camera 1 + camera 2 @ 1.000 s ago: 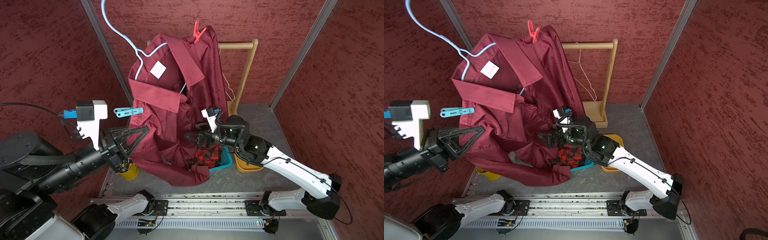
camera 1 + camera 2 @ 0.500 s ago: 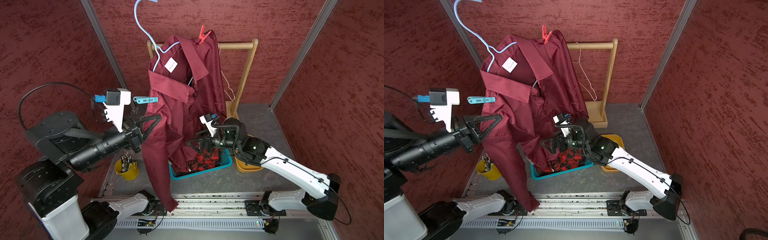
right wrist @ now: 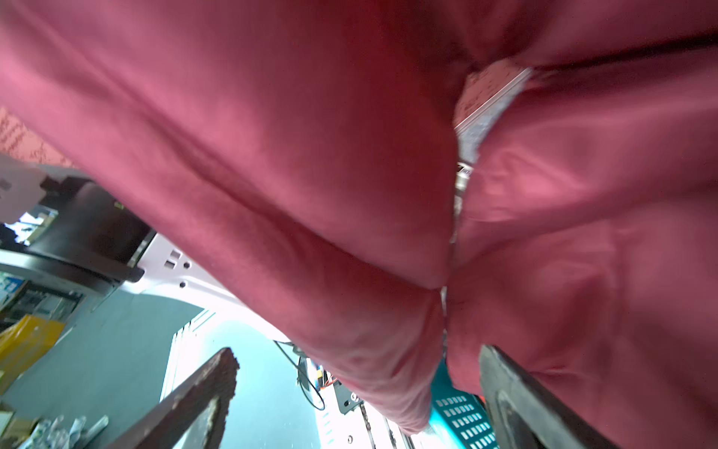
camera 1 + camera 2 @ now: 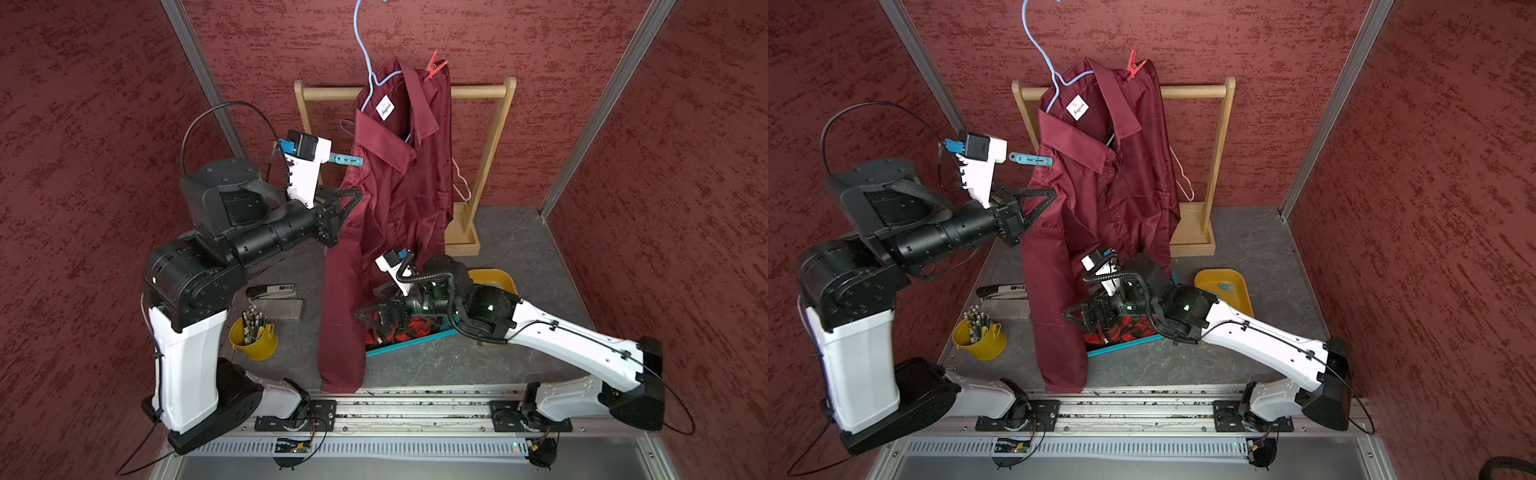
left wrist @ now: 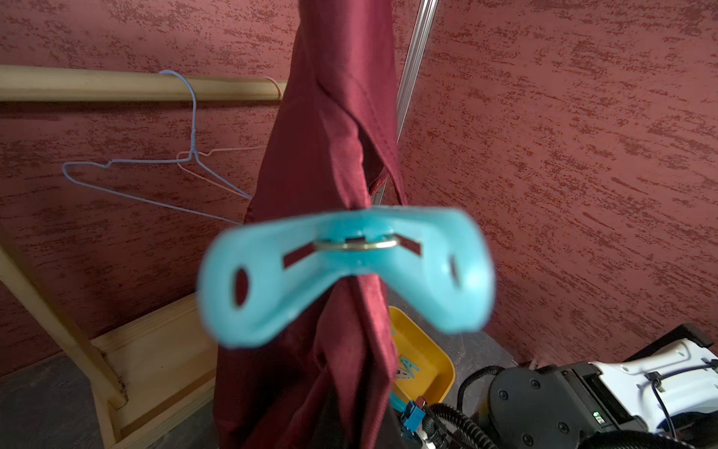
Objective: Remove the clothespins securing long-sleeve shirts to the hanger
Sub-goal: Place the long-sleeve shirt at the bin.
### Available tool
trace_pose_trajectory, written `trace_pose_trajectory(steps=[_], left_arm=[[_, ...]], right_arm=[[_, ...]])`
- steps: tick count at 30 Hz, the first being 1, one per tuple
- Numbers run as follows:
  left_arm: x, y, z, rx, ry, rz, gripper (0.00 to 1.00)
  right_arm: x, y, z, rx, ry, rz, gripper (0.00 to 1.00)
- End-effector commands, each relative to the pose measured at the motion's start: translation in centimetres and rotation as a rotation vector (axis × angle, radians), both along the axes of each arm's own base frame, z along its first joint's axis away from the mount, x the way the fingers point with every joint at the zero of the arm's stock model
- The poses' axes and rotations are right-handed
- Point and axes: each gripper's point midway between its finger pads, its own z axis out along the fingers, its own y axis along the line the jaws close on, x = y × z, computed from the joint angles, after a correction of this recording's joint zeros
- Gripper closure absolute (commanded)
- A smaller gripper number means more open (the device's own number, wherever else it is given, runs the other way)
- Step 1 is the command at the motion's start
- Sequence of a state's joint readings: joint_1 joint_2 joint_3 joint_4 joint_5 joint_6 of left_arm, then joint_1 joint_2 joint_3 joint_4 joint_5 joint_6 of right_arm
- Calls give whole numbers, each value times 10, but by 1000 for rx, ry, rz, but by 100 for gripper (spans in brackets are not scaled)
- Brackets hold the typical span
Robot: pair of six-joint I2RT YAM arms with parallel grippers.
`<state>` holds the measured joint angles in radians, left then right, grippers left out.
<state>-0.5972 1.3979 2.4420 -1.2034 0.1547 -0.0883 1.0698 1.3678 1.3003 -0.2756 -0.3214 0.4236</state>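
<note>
maroon shirt (image 4: pixel 399 195) edge, left end effector (image 4: pixel 357 193) clamped

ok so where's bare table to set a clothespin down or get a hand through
Bare table shows back right, behind the yellow tray beside the wooden rack base, and in front between the teal basket and the rail. Crowded: the left, with stapler, pencil bucket and the hanging maroon shirt.
</note>
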Motion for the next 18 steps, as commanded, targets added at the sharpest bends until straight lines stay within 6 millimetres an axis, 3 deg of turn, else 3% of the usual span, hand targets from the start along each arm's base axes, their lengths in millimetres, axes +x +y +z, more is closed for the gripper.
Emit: trace_pose_trajectory(steps=[1, 7, 9, 10, 13, 17, 18], left_arm=[[-15, 7, 42, -75, -146, -11, 100], [-19, 9, 47, -86, -161, -14, 100], [-18, 8, 47, -85, -162, -13, 100], [-17, 9, 47, -83, -163, -10, 100], [-17, 9, 46, -80, -161, -10, 100], [-24, 14, 47, -81, -164, -7, 100], [-27, 16, 47, -81, -163, -8, 100]], right_arm=[[7, 9, 0, 12, -43, -10, 1], [21, 32, -20, -13, -49, -10, 2], [18, 41, -19, 4, -45, 31, 9], [16, 44, -18, 8, -45, 47, 15], [17, 48, -11, 18, -56, 60, 47], [28, 41, 2, 18, -100, -13, 97], [34, 39, 4, 13, -113, -43, 100]])
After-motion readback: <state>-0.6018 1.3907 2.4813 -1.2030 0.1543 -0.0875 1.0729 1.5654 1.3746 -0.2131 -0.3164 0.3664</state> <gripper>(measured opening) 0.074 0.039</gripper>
